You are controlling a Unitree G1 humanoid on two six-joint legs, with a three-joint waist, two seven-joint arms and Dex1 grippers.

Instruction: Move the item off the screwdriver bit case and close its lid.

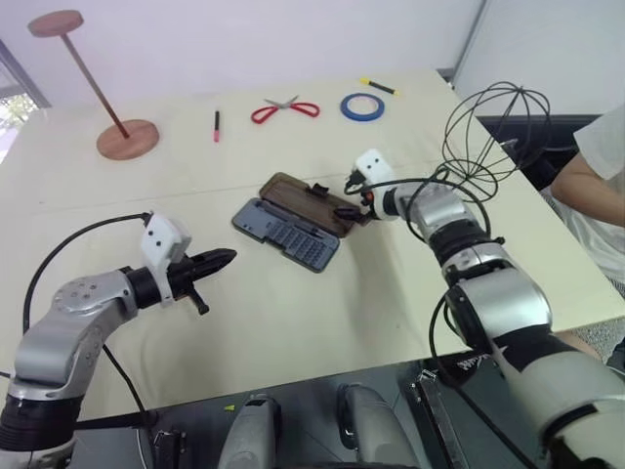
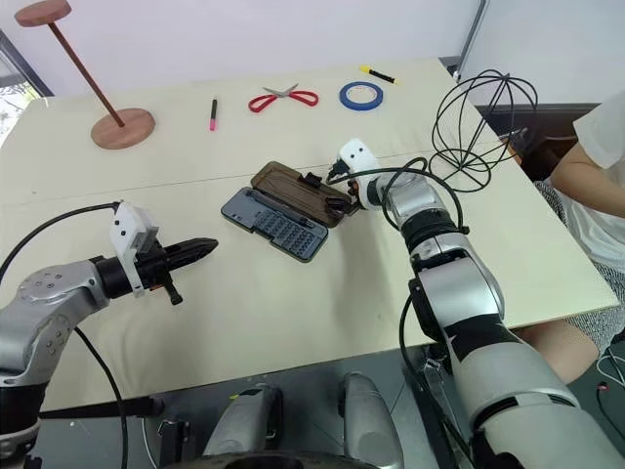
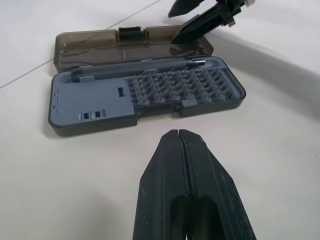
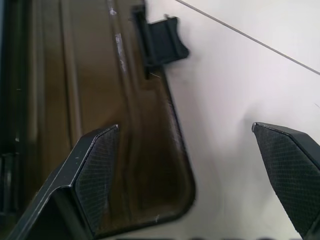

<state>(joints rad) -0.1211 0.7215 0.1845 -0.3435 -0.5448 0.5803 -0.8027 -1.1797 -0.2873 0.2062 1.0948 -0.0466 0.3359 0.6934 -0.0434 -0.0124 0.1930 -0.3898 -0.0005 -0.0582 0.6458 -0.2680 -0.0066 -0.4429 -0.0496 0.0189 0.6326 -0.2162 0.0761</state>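
Observation:
The screwdriver bit case (image 1: 283, 237) lies open in the middle of the table, its grey-blue slotted tray (image 3: 95, 107) toward me. The smoky-brown lid (image 1: 305, 200) lies flat behind the tray, its black latch tab (image 4: 162, 37) on the far edge. The item, a black wire sphere (image 1: 491, 132), stands off the case near the table's right edge. My right gripper (image 1: 350, 200) is open at the lid's right end: one finger (image 4: 95, 170) is over the lid, the other (image 4: 290, 165) over bare table. My left gripper (image 1: 220, 260) is shut and empty, hovering left of the case, pointing at it.
Along the back of the table lie red scissors (image 1: 285, 109), a blue tape roll (image 1: 362, 106), a red pen (image 1: 217, 125) and a yellow marker (image 1: 377, 86). A wooden stand (image 1: 127, 139) is at the back left. A person (image 1: 598, 176) sits at the right edge.

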